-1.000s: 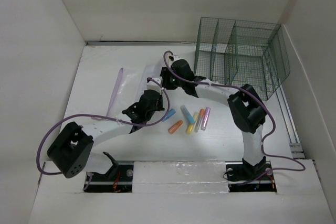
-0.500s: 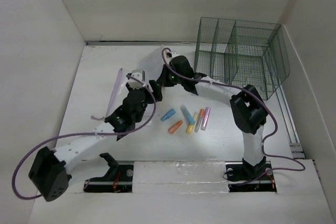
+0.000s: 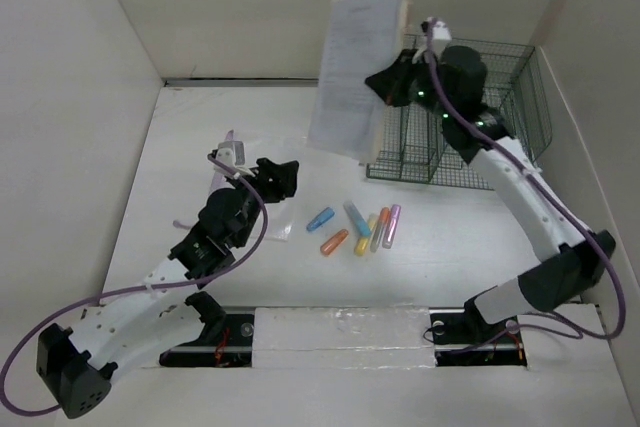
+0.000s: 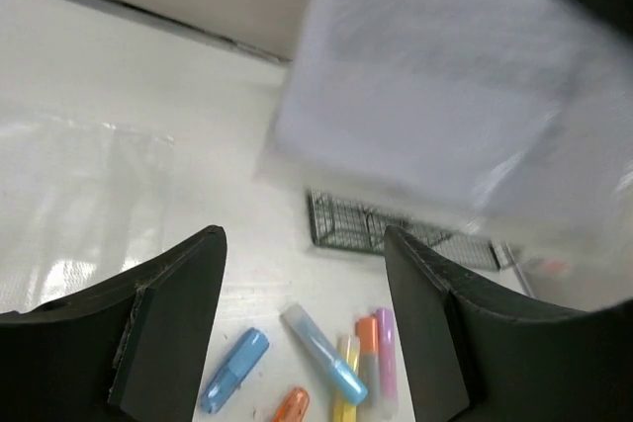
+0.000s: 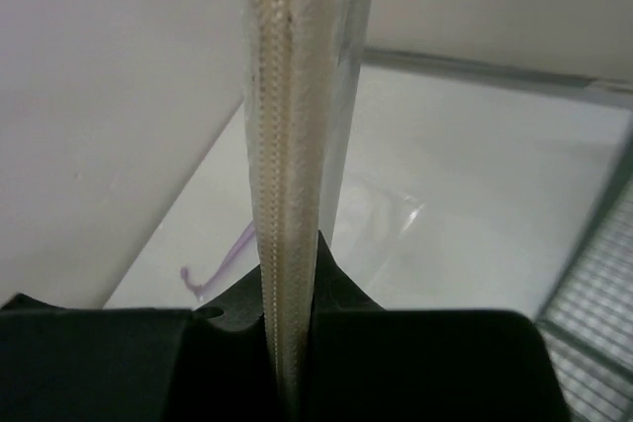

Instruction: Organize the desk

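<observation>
My right gripper (image 3: pixel 392 84) is raised high in front of the mesh rack and shut on a thick white paper booklet (image 3: pixel 355 72), which hangs upright and tilted. In the right wrist view the booklet's beige ribbed edge (image 5: pixel 287 126) runs up from between my shut right gripper (image 5: pixel 292 313). My left gripper (image 3: pixel 282 178) is open and well above the white desk (image 3: pixel 450 257), left of the markers, with nothing between its fingers. Through my open left gripper (image 4: pixel 305 244) I see several markers (image 4: pixel 324 354) lying on the desk and the blurred booklet (image 4: pixel 435 96) above.
Several coloured markers (image 3: pixel 357 219) lie mid-desk. A dark green wire-mesh rack (image 3: pixel 470 97) stands at the back right. A clear plastic sleeve with a purple spine (image 3: pixel 229 142) lies at the left, under my left arm. White walls close in the desk.
The right gripper closed on the booklet and lifted it up and right toward the rack. The left gripper opened and drew back to the left.
</observation>
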